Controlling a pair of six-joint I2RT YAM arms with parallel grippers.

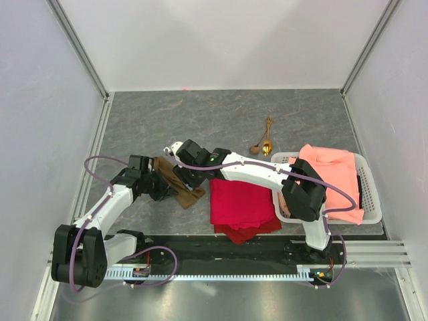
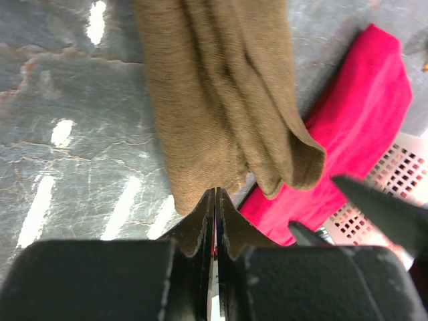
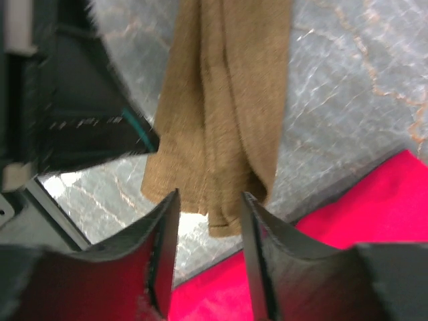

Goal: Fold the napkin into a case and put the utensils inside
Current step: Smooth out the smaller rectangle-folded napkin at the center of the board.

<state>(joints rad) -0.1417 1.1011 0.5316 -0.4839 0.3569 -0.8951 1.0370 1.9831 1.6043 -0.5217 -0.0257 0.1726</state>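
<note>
The olive-brown napkin [image 1: 179,182] is bunched into a narrow strip of long folds on the grey table, left of the red cloth. My left gripper [image 1: 164,189] is shut, and its tips [image 2: 215,192] hover above the near edge of the napkin [image 2: 221,100]. My right gripper [image 1: 188,175] is open, and its fingers [image 3: 208,200] straddle the end of the napkin [image 3: 224,114] without closing on it. The two gold utensils [image 1: 265,140] lie together farther back on the table, right of centre. No folded case shows.
A red cloth [image 1: 242,204] lies right of the napkin, near the front edge. A white plastic basket [image 1: 371,200] at the right holds a salmon-orange cloth [image 1: 331,174]. My two grippers are close together over the napkin. Walls enclose the table.
</note>
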